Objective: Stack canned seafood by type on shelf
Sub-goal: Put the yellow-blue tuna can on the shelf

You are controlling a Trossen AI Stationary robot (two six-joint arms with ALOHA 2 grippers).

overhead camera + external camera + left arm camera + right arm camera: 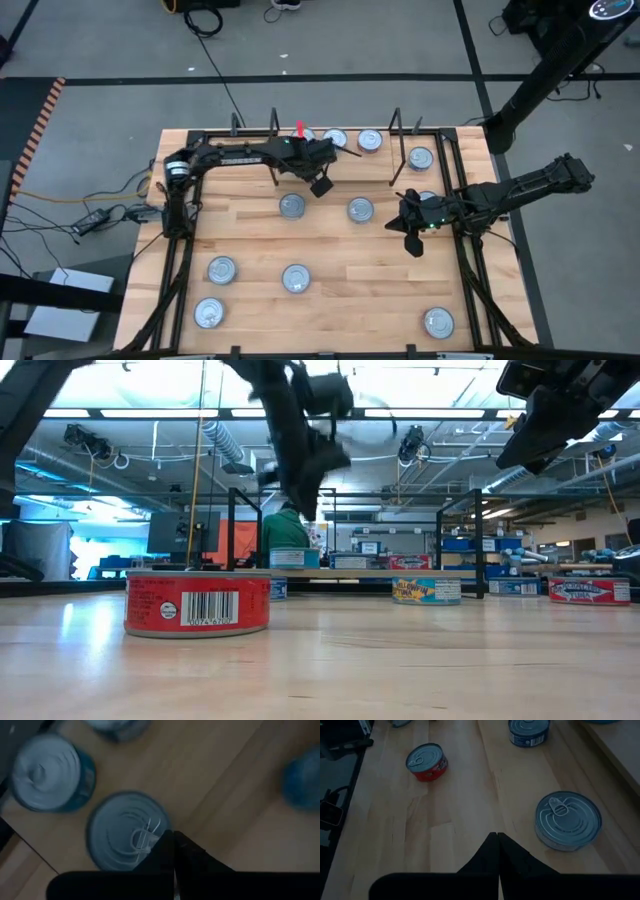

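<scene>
Lying loose: seven tins [296,278] off the shelf [400,135].

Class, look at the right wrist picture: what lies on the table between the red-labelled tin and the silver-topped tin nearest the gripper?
Nothing: in the right wrist view only bare wooden table separates the red tin from the near tin.

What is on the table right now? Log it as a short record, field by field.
surface: wooden table
shelf: shelf at the far edge, between black wire uprights
cans on shelf: at least three tins
loose cans: about eight tins scattered across the table
nearest can in low view: red-labelled tin
left gripper: left gripper shut, empty, by the shelf
right gripper: right gripper shut, empty, over the table's right side
</scene>
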